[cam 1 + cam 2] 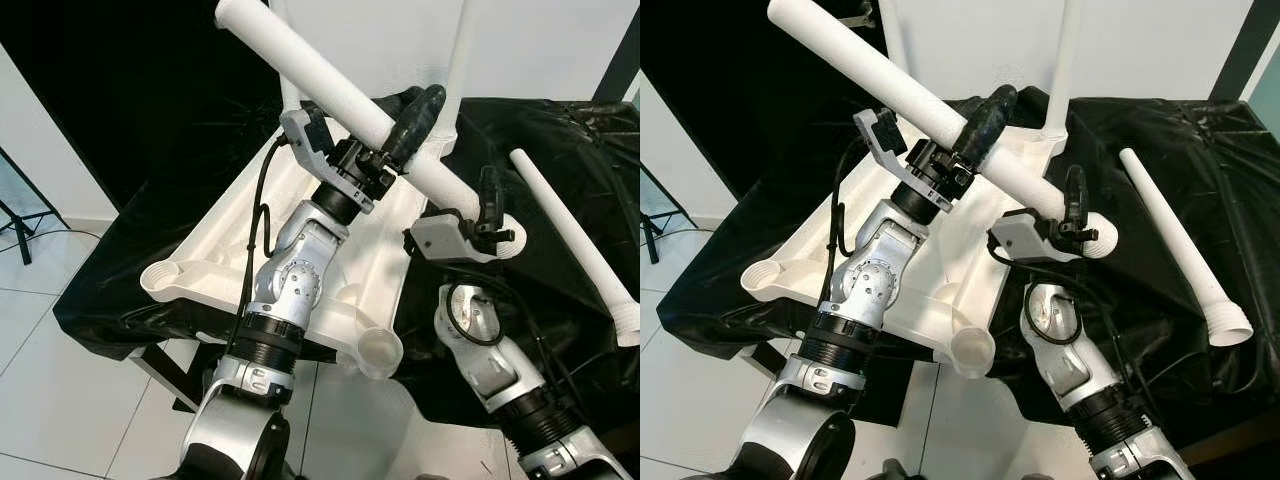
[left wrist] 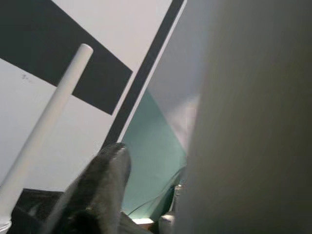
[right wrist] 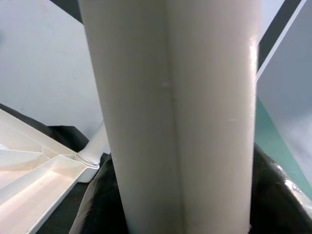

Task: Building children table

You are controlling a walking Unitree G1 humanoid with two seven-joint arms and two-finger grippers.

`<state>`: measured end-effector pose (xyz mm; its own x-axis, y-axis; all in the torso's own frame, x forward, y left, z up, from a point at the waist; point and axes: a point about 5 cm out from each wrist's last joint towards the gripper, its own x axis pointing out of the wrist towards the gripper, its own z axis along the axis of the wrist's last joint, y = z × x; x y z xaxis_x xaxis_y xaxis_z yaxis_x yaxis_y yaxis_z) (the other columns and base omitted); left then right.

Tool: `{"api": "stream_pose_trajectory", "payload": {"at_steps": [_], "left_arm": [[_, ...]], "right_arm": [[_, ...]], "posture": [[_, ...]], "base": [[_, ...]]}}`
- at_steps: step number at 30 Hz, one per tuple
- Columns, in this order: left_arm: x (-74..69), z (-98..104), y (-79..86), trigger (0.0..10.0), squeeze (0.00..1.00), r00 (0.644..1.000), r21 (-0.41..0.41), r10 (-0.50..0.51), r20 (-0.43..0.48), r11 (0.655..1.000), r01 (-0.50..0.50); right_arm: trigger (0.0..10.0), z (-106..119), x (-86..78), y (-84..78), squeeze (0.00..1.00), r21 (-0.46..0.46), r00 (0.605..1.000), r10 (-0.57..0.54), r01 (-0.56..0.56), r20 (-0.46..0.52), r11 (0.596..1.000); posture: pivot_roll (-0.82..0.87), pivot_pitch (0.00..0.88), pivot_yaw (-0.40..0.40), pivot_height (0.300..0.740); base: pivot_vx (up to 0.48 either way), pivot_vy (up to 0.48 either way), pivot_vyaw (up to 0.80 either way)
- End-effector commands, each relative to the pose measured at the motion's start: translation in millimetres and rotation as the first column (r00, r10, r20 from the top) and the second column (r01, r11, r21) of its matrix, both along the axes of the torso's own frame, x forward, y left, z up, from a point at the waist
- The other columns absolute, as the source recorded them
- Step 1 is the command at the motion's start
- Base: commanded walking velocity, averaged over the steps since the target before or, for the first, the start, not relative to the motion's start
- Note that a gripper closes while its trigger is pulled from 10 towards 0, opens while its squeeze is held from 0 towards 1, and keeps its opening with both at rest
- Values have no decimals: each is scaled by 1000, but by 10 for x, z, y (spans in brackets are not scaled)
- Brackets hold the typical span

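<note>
Centre frame: I hold the white table leg point(image 1: 330, 85) slanting over the upturned tabletop point(image 1: 300, 260); left gripper point(image 1: 405, 125) open at mid-shaft, right gripper point(image 1: 488, 210) clenched near its base. Likely light, rigid, slick: grip mid-shaft.

1. The tabletop point(image 1: 300, 230) looks like moulded white plastic, smooth with a soft sheen, ribbed on its underside.
2. The leg point(image 1: 330, 85) in the grippers is white plastic, smooth and faintly glossy, with a thin seam along it in the right wrist view.
3. A spare leg point(image 1: 575, 245) is the same white plastic.
4. The cloth point(image 1: 560, 170) under everything is black, crinkled and slightly shiny, like thin sheeting.
5. The arms point(image 1: 290, 270) are brushed silver metal with black ribbed collars.
6. The fingers point(image 1: 420, 115) are black and rubbery, with a dull gloss.
7. The floor point(image 1: 60, 380) is pale glazed tile.
</note>
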<state>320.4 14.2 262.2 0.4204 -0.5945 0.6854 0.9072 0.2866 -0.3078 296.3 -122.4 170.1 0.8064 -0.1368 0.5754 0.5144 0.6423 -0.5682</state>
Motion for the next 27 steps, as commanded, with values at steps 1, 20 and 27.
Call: {"api": "stream_pose_trajectory", "payload": {"at_steps": [1,20,27], "left_arm": [[-21,200,-6,0,0,999,-58,6,50,998,-3],[-32,173,-22,0,0,997,-61,-26,66,998,30],[-50,152,-30,0,0,996,-47,-49,75,998,53]], "right_arm": [[9255,-250,-72,124,0,-91,991,93,-102,-91,991],[10000,-88,21,225,1000,157,963,235,-214,-133,964],[10000,122,91,311,0,516,795,549,-367,-257,774]], "posture": [[-162,0,84,740],[-168,0,78,740],[-172,0,76,740]], "base": [[0,0,0],[0,0,0],[0,0,0]]}}
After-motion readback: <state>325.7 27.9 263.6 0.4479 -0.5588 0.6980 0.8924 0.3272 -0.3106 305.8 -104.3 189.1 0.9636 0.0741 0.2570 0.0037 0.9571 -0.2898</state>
